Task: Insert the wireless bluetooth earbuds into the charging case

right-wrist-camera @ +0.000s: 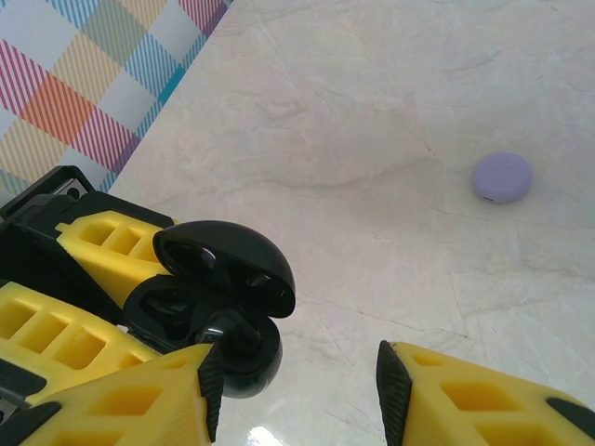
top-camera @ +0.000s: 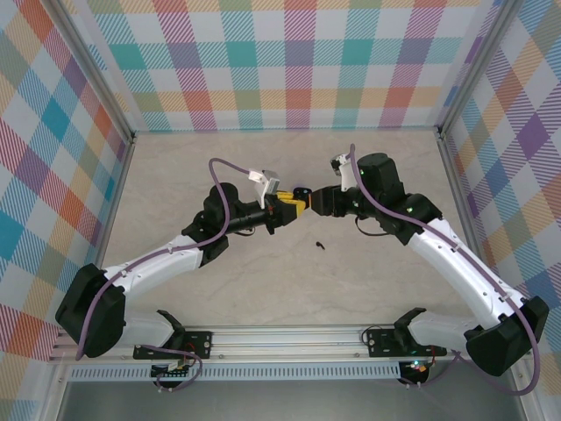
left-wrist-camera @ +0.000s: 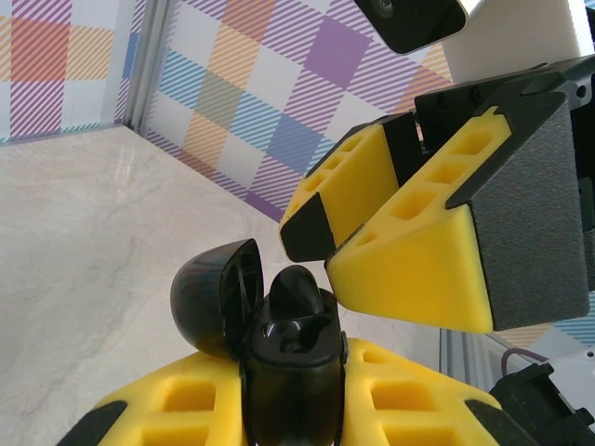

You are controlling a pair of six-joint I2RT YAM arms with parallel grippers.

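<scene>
Where the right wrist looks, a lilac case (right-wrist-camera: 502, 177) rests.

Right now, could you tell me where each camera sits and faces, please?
Top external: above, behind the arms, looking down on the table; both arms, left pincer facing right pincer.
Left wrist: on the left arm, facing the right pincer; own yellow fingers grip the open black case.
Right wrist: on the right arm, looking down past own open fingers towards the lilac case.
Shared: both wrist views show the black case.
</scene>
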